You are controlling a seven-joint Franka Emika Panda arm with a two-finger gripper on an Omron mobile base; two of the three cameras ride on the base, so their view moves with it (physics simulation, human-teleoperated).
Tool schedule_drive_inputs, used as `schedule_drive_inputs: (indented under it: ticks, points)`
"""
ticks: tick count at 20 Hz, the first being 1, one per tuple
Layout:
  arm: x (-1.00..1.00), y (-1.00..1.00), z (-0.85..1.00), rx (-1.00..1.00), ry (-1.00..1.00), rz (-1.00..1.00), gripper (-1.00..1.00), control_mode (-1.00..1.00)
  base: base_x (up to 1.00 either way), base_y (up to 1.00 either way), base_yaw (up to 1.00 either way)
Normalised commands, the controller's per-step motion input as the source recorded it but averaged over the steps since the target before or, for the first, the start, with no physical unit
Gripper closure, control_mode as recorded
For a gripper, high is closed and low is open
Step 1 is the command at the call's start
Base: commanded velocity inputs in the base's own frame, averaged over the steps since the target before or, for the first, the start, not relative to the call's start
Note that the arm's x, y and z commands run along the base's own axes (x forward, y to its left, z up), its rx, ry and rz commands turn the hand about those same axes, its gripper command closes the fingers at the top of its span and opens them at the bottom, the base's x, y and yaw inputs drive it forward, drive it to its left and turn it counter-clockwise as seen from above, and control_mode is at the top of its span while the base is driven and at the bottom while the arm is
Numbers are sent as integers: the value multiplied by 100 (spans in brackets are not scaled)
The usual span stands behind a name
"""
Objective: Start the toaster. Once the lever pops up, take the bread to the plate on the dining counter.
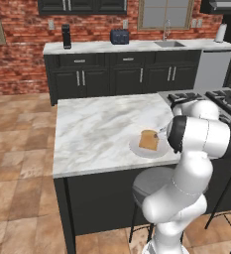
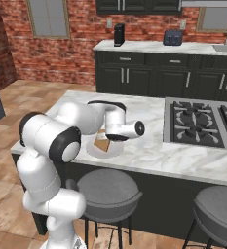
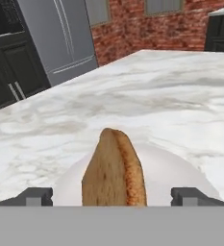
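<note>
Gripper (image 3: 111, 196) jaws stand spread wide in the hand view, one dark tip low at the left and the other low at the right, each clear of the slice between them. No brand, label or writing can be read on anything in view.

Between those tips stands the bread (image 3: 114, 168), a golden-brown slice seen nearly edge-on and upright or close to it — whether it leans on anything cannot be told from this angle. It sits on the plate (image 3: 180, 173), whose pale round surface shows on either side of it. From the left base view the bread (image 1: 148, 140) rests on the plate (image 1: 137, 147) on the left part of the dining counter (image 1: 97, 134), with the white arm's wrist just beside it. From the right base view the arm's forearm covers most of the slice; a brown corner of the bread (image 2: 102, 144) shows on the plate (image 2: 110, 151), near the counter's front edge.

The counter top is white-grey veined marble on a dark base, with round grey stools (image 2: 108, 188) tucked under it and a gas hob (image 2: 195, 122) set into its right part. Behind, along a red brick wall, a long counter with dark cabinets carries a tall black appliance (image 1: 66, 36), the toaster (image 1: 120, 36) — small, dark blue — and a sink (image 1: 169, 43). The floor is brown tile.
</note>
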Motion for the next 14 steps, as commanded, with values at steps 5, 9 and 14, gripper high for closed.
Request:
schedule_drive_inputs:
  ticks: [5, 9, 14]
  points:
    - [0, -32, 0, 0, -13, 0, -100, -100, 0, 0, 0]
    - [1, -9, 34, 0, -10, -4, -100, -100, 0, 0, 0]
    - [10, 12, 78, -2, 0, -12, -100, -100, 0, 0, 0]
